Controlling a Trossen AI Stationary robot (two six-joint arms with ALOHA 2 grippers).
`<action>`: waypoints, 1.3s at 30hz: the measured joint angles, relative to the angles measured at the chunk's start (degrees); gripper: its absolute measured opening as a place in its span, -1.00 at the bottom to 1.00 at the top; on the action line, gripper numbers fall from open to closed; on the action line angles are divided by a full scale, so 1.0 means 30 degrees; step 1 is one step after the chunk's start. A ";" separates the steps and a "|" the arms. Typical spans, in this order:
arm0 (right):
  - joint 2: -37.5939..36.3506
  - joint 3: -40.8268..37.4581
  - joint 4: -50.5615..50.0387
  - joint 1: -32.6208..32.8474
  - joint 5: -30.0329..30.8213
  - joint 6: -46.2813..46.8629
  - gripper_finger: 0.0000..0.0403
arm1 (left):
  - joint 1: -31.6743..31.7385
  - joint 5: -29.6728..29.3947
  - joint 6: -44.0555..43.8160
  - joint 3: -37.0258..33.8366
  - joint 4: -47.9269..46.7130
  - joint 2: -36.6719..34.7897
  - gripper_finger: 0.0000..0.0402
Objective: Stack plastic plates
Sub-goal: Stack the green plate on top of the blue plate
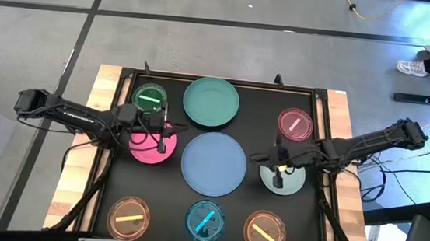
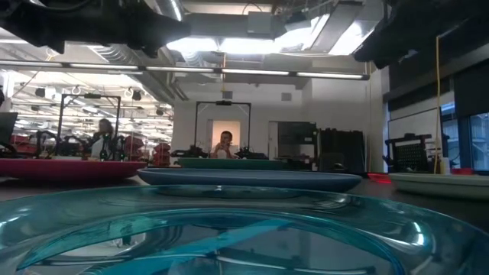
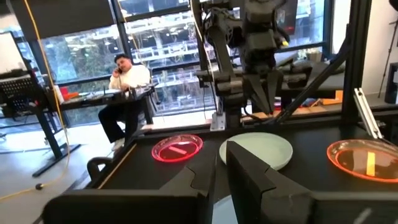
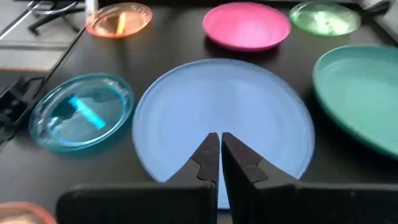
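Nearest the front edge of the surface [image 1: 116,182] lie three small plates: orange [image 1: 128,218], blue striped [image 1: 205,220], orange [image 1: 265,231]. Mid-row, the left hand [image 1: 162,139] hovers over the pink plate [image 1: 152,148], fingers' spacing unclear; the right hand [image 4: 219,163], fingers together, sits above the grey-green plate [image 1: 282,178], beside the big blue plate [image 1: 213,163]. Farthest: green [image 1: 150,98], teal [image 1: 211,101], small pink [image 1: 295,124]. Nothing is stacked; thin, slick rims risk slipping or nudging neighbours.
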 joint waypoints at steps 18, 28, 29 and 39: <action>0.4815 0.0023 0.0917 -0.0030 -0.4243 0.3039 -0.44 | -0.0015 -0.0064 -0.0436 0.0101 -0.0005 -0.0006 -0.83; 0.5954 0.0023 0.0875 0.1572 -0.8651 0.6367 -0.05 | -0.0053 -0.0066 -0.0630 0.0103 0.0909 0.0001 -0.77; 0.5954 0.0023 0.0880 0.1954 -0.8596 0.6389 -0.04 | -0.0145 -0.0075 -0.0633 0.0108 0.1007 0.0001 -0.77; 0.5954 0.0023 0.0907 0.3679 -0.3398 0.4694 -0.04 | -0.0488 -0.0071 -0.0487 0.0107 0.0986 0.0001 -0.76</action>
